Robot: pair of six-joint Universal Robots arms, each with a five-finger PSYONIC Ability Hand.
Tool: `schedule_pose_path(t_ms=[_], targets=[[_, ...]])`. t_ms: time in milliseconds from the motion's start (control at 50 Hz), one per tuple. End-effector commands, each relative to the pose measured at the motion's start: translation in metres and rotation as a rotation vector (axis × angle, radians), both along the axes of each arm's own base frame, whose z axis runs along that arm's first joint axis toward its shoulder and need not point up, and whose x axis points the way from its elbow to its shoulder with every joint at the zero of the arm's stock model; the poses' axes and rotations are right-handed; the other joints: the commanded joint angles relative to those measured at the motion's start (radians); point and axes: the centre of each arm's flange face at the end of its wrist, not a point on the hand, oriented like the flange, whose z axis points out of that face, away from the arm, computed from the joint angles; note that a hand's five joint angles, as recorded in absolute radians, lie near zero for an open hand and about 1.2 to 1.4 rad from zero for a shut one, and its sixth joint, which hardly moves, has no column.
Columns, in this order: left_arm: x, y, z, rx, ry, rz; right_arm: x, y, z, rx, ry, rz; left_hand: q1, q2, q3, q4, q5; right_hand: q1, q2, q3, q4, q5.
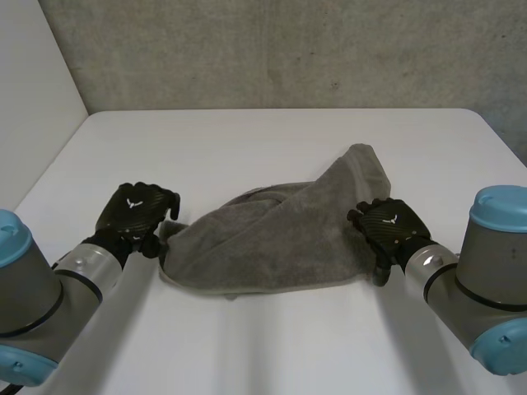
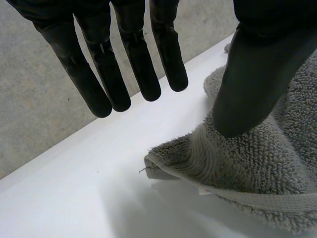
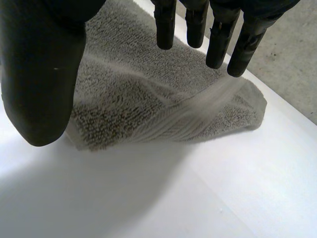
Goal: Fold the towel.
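Left hand (image 2: 257, 64) over towel (image 2: 270, 166) corner.

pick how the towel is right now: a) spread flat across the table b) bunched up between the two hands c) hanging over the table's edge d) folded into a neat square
b: the towel lies rumpled on the table, the left hand at one end and the right hand at the other, both with straight fingers.
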Motion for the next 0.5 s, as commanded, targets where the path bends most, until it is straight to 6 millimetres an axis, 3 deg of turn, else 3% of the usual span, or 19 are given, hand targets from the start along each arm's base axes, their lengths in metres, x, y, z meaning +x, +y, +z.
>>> schedule_pose_path(t_ms=[20,220,500], targets=[[0.007,-0.002,0.005,0.007,-0.001,0.022,0.000,-0.001,-0.010,0.014,0.018,0.002,-0.142,-0.139,-0.138,-0.143,-0.310,0.030,0.023,0.026,0.015,0.028],[0.006,0.003,0.004,0.011,-0.006,-0.008,0.002,-0.009,-0.027,0.038,0.028,-0.001,-0.236,-0.233,-0.232,-0.237,-0.403,0.168,0.161,0.164,0.152,0.166],[0.006,0.007,0.001,0.000,-0.047,-0.017,0.005,-0.021,-0.021,-0.041,-0.006,-0.025,-0.257,-0.254,-0.253,-0.258,-0.424,0.318,0.311,0.314,0.302,0.316]])
